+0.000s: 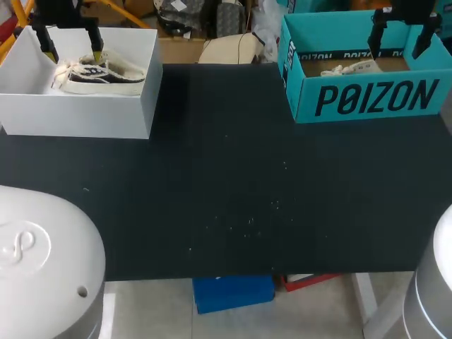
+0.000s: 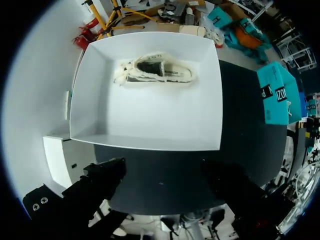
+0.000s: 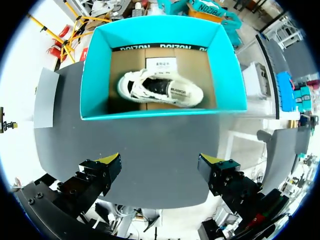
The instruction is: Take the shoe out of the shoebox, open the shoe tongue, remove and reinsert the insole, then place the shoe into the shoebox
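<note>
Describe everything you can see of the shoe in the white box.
The shoe is a low sneaker with a dark upper, cream fuzzy-looking trim, a pale sole and cream laces bunched loosely at one end. It seems to stand on its sole, opening upward, lengthwise along the wall of the white box farthest from the left tool. I cannot tell whether it touches that wall. It rests on the box floor. The tool hangs open above the box, clear of the shoe.
</note>
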